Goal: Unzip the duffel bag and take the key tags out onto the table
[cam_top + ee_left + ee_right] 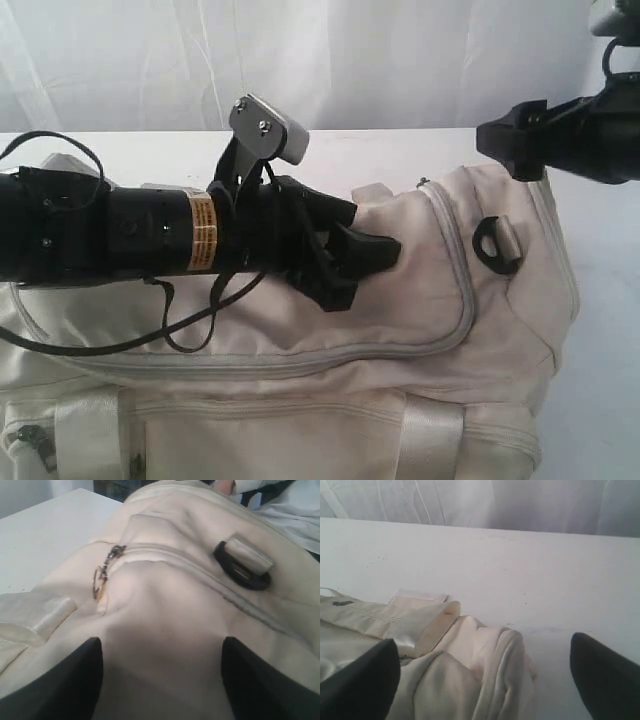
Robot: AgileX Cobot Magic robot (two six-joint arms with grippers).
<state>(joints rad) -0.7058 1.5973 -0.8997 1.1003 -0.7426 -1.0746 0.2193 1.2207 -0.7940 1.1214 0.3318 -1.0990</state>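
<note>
The cream duffel bag [400, 330] lies on the white table [150, 150] with its grey zipper [466, 300] closed along the top. My left gripper [365, 270] hovers open just above the bag's top panel. In the left wrist view its dark fingers [65, 685] straddle bare fabric, and the zipper pull with a metal ring [102, 575] lies further ahead. My right gripper [510, 150] hangs open above the bag's far right end [490, 670] and holds nothing. The key tags are hidden.
A black D-ring on a pale strap tab [497, 243] sits on the bag's right end, also seen as a D-ring [245, 565] from the left wrist. Shiny webbing straps [430, 440] run down the front side. White curtain hangs behind the table [520, 570].
</note>
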